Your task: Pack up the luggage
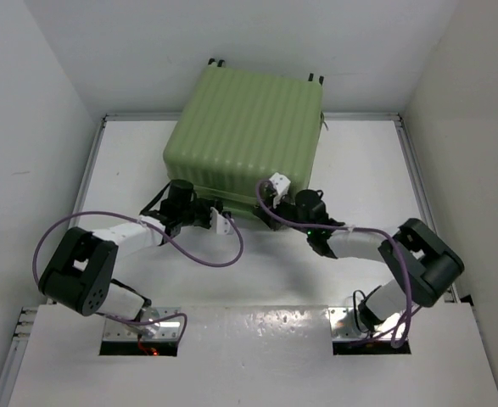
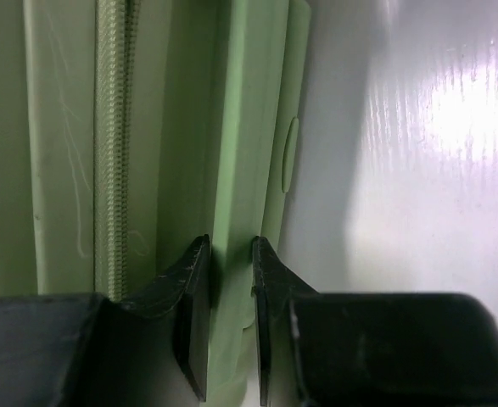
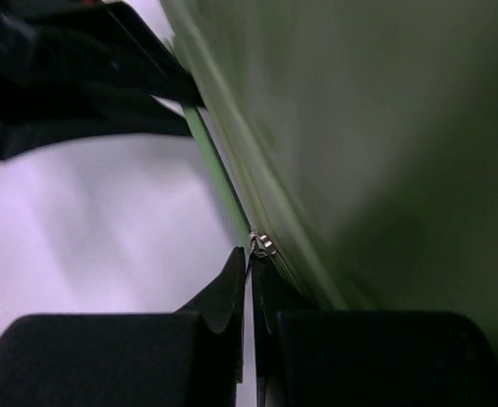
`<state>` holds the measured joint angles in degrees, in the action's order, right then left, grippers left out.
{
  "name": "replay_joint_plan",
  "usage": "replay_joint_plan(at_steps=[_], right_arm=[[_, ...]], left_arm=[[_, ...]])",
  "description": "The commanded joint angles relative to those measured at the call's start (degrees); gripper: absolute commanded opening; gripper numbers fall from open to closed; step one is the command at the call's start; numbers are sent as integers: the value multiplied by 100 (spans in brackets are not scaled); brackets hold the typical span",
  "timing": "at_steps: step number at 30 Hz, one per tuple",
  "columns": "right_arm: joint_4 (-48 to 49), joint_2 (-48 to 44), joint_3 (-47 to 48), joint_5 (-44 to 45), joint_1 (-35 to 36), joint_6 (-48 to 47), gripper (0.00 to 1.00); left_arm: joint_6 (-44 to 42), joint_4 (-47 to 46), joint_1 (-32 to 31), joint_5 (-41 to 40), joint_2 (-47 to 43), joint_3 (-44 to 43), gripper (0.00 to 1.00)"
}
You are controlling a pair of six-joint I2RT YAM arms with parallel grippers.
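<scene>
Green shell: pale green ribbed hard-shell luggage (image 1: 244, 127) lay closed and flat on white tabletop (image 1: 363, 170), just beyond both sets of fingers, its near side facing them.
Left gripper (image 2: 230, 254): fingers (image 2: 189, 284) pinched raised green plastic rim (image 2: 240, 153), one pad each side, rim filling the gap.
Zipper track (image 2: 113, 127): woven green tape ran just outside one finger, parallel to it, on the side away from the tabletop; looked zipped.
Why left held: likely bracing the shell so it wouldn't slide while the zip got worked.
Right gripper (image 3: 249, 259): fingers (image 3: 227, 292) pressed together, no gap visible.
Zipper pull: small silver metal zipper pull (image 3: 261, 244) sat right at those fingertips, touching; nipped or only touched, couldn't tell.
Why right sat there: probably lined up along the seam to drag the slider.
Task stage: judged a zip step; opening or closing unclear.
Risk: tiny pull could slip off the tips.
</scene>
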<state>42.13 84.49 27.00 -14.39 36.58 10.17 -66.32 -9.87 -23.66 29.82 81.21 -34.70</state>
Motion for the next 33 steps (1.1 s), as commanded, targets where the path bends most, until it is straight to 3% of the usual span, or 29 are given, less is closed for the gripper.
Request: replay_joint_plan(at_steps=[1, 8, 15, 16, 17, 18, 19, 22, 25, 27, 31, 33], right_arm=[[384, 601, 735, -38, 498, -111, 0], [629, 1342, 1683, 647, 1132, -1517, 0], [516, 1650, 2003, 613, 1176, -1808, 1], [498, 1424, 1941, 578, 1141, -1817, 6], [411, 1300, 1679, 517, 1124, -1826, 19], [341, 1176, 1563, 403, 1106, -1878, 25], [279, 836, 1449, 376, 1062, -1905, 30], [-518, -141, 886, 156, 974, -1966, 40], [-1450, -1231, 386, -116, 878, -1940, 50], [-1785, -2040, 280, -291, 808, -1914, 53], [-3006, -3130, 77, -442, 326, -1468, 52], [-3384, -3621, 33, -459, -26, -1194, 52]], left_arm=[[-266, 230, -438, 1315, 53, 148, 0], [-1258, 1205, -438, 1754, -166, 200, 0], [-1016, 1154, -385, 1808, -272, 236, 0], [-901, 1093, -324, 1808, -272, 235, 0], [-578, 1092, -323, 1721, -272, 148, 0], [-427, 1092, -141, 1720, -272, 26, 6], [-286, 1092, -43, 1720, -368, 24, 28], [23, 1092, 300, 1720, -919, -55, 50], [233, 1145, 503, 1781, -1606, 60, 80], [635, 1145, 564, 1781, -2257, 148, 85], [1225, 1443, 486, 1711, -2917, -37, 85], [1385, 1496, 197, 1720, -3102, -37, 79]])
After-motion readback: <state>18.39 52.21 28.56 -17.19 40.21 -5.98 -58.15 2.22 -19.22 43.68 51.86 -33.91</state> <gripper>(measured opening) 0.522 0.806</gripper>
